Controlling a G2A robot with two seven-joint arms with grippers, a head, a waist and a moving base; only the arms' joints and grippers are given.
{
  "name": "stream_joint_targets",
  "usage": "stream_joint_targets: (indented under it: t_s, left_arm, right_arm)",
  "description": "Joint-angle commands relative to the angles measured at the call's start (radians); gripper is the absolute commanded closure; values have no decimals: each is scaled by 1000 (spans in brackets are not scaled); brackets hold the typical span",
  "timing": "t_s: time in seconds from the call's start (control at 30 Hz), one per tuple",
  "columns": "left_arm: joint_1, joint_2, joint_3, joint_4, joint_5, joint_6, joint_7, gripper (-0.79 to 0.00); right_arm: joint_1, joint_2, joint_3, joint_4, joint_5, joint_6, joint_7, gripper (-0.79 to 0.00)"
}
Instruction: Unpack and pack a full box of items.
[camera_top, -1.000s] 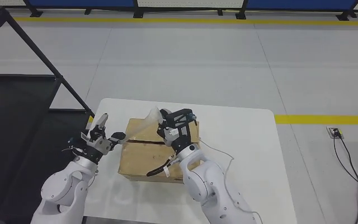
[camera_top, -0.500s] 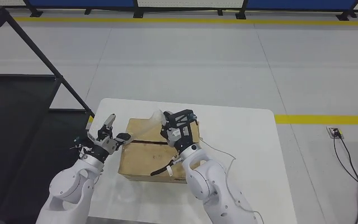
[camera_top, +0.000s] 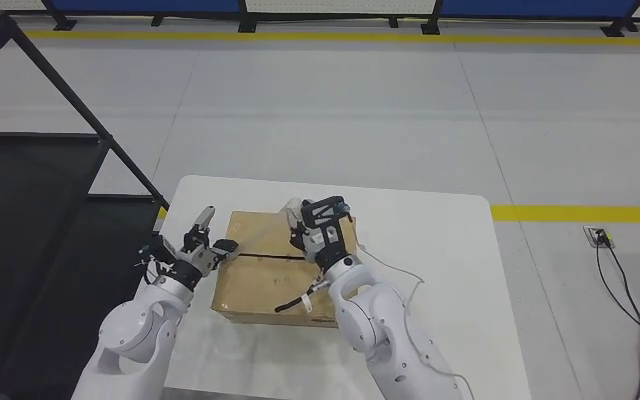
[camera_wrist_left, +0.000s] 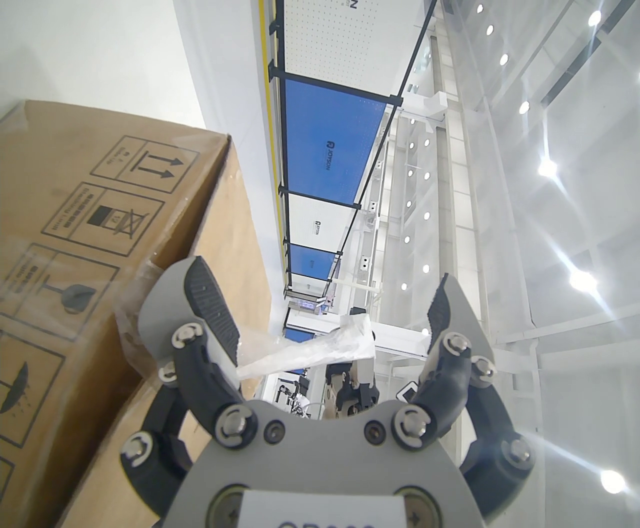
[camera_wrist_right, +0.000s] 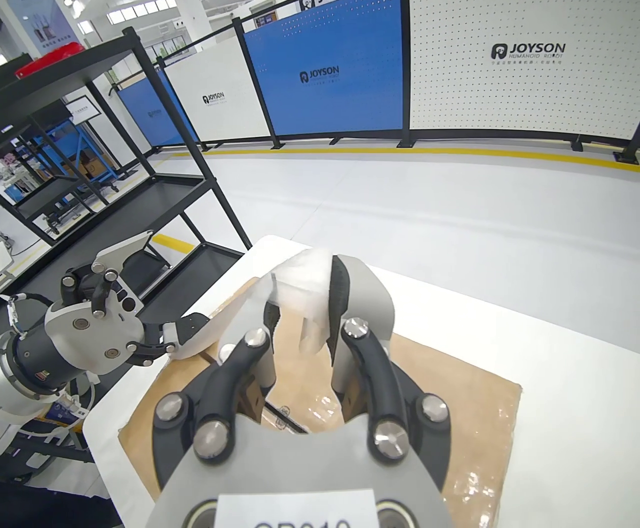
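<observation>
The right gripper (camera_wrist_right: 305, 299) is opening to let go of the crumpled end of a translucent white strip of tape (camera_wrist_right: 299, 272), just above the top of a closed brown cardboard box (camera_top: 262, 285). The strip runs across the box top towards its end, where the left gripper (camera_wrist_left: 320, 295) hovers with its fingers wide apart, one finger (camera_wrist_left: 210, 305) against the strip beside the box's upper corner. The box sits on a white rectangular table (camera_top: 440, 290), near the middle of it.
</observation>
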Motion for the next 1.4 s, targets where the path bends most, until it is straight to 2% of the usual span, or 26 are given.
stream_joint_targets:
  t_s: [0.0,0.33,0.7,1.1,1.23,1.37]
  left_arm:
    - [0,-1,4,1,1,1,3,-785]
    - [-2,-2,11,6,10,2,10,-785]
    - [0,-3,11,8,9,3,19,-785]
    - [-2,-5,18,1,9,5,23,-785]
    - [-2,-6,22,1,12,7,22,-785]
    - [-3,-6,25,2,12,8,20,-785]
  right_arm:
    - [0,0,3,1,-4,1,5,-317]
    - [-12,4,16,-4,-25,-5,20,-379]
    - [-33,10,38,-24,-43,-11,31,-397]
    - [-79,19,75,-82,-60,7,20,-526]
    - [-97,23,93,-108,-54,8,16,-536]
    - [-113,25,114,-133,-38,23,4,-508]
